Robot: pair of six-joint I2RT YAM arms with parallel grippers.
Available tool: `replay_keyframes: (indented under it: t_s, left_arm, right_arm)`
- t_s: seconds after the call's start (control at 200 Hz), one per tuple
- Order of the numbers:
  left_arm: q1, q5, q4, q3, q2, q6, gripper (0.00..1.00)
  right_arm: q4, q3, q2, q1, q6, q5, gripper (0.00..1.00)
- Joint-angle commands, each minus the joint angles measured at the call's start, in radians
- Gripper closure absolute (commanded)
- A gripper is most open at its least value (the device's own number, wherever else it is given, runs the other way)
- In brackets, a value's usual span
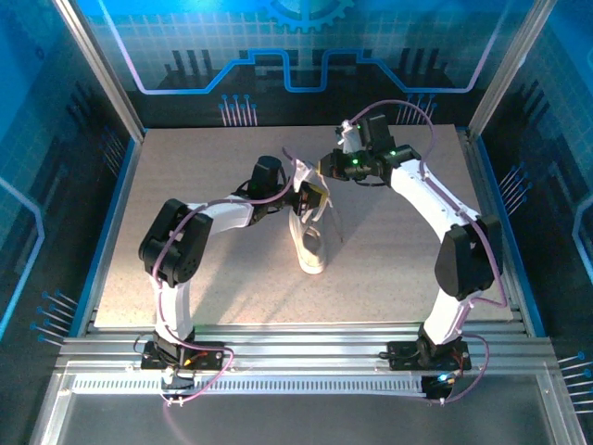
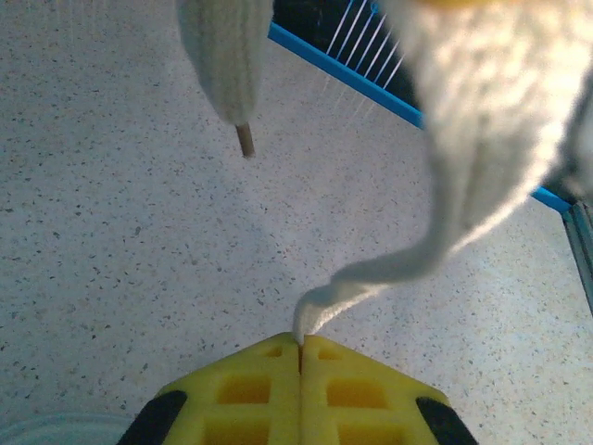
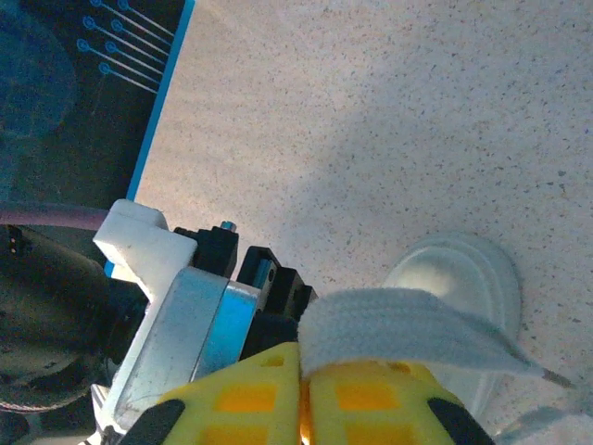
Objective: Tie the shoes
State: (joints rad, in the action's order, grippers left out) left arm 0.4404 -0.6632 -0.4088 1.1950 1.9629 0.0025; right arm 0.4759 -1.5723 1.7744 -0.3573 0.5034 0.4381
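Clamps lace [image 2: 463,185] in closed left gripper [image 2: 301,347] | second lace [image 3: 398,324] in opening right gripper [image 3: 304,373] | holds both over mid-frame sneaker [image 1: 311,245], likely for knot tension

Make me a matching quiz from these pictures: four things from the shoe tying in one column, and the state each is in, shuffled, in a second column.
1. sneaker
2. left tool
3. right tool
4. lace tip

A. hangs free, touching nothing
B. opening around a wide flat lace
C. rests on the table
D. shut on a thin lace end

Pairs: 1-C, 2-D, 3-B, 4-A
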Motion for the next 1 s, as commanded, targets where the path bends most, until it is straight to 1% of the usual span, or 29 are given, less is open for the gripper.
replay_keyframes:
  t_s: [0.0,0.09,0.135,0.27,0.37,0.43,0.495,0.585,0.685,0.745,0.776,0.841,0.996]
  left_arm:
    - [0.0,0.03,0.088,0.042,-0.025,-0.036,1.0]
    - [0.0,0.097,0.214,0.075,-0.049,-0.054,1.0]
    - [0.0,0.125,0.278,0.09,-0.06,-0.062,1.0]
    - [0.0,0.186,0.395,0.106,-0.097,-0.094,1.0]
    - [0.001,0.216,0.455,0.117,-0.114,-0.135,1.0]
    - [0.001,0.23,0.497,0.13,-0.121,-0.166,1.0]
    - [0.0,0.24,0.541,0.148,-0.124,-0.206,1.0]
    - [0.003,0.243,0.579,0.164,-0.128,-0.25,1.0]
    - [0.004,0.238,0.604,0.172,-0.134,-0.281,1.0]
    - [0.004,0.236,0.612,0.174,-0.139,-0.299,1.0]
    - [0.005,0.236,0.614,0.175,-0.143,-0.308,1.0]
    - [0.009,0.236,0.617,0.173,-0.15,-0.321,1.0]
    - [0.018,0.238,0.628,0.174,-0.16,-0.332,1.0]
  right_arm:
    - [-0.056,0.027,-0.051,-0.026,-0.005,0.046,0.72]
    - [-0.091,0.067,-0.097,-0.017,-0.029,0.036,0.52]
    - [-0.11,0.096,-0.129,-0.008,-0.046,0.015,0.44]
    - [-0.158,0.204,-0.222,0.032,-0.08,-0.027,0.36]
    - [-0.169,0.297,-0.272,0.057,-0.111,-0.064,0.35]
    - [-0.186,0.359,-0.294,0.055,-0.148,-0.09,0.36]
    - [-0.24,0.446,-0.312,0.05,-0.173,-0.092,0.37]
    - [-0.376,0.567,-0.331,0.032,-0.191,-0.092,0.39]
    - [-0.606,0.684,-0.344,-0.004,-0.232,-0.091,0.39]
    - [-0.737,0.767,-0.351,-0.037,-0.275,-0.13,0.39]
    - [-0.794,0.787,-0.351,-0.058,-0.309,-0.16,0.39]
    - [-0.825,0.795,-0.334,-0.093,-0.376,-0.203,0.38]
    - [-0.857,0.775,-0.275,-0.128,-0.409,-0.202,0.37]
